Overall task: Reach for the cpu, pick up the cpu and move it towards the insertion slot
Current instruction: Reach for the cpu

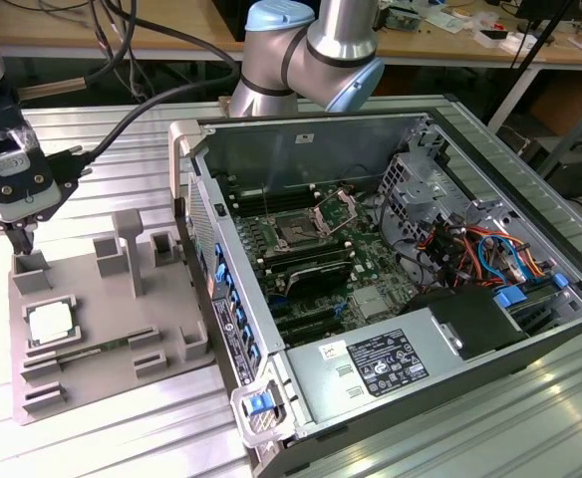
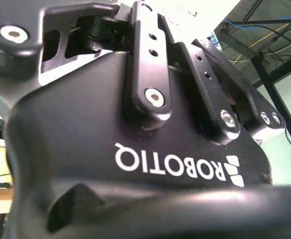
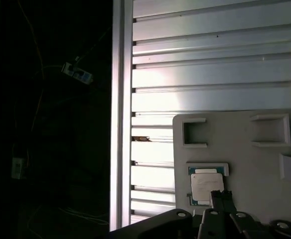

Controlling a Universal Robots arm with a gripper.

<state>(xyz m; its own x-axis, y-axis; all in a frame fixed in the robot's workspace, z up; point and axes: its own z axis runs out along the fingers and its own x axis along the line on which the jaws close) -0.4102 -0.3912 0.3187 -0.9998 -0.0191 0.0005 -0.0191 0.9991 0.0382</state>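
Pincer [image 3: 219,194] closed, empty, near cpu [image 3: 205,185] in first wrist view; insertion slot [image 1: 299,232] in exterior view

view: second wrist | end effector [image 2: 135,154] black body, near | linkage bars [image 2: 148,64] | cables [image 2: 272,32] beyond

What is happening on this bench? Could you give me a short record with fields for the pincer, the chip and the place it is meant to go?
Pincer: the pincer hangs over the far corner of the grey fixture, at the exterior view's left, apart from the cpu
Cpu: the cpu lies flat in a square recess of the fixture, not yet picked up
Insertion slot: the insertion slot sits on the motherboard inside the open computer case, with its bracket lifted
Work so far: cpu not grasped
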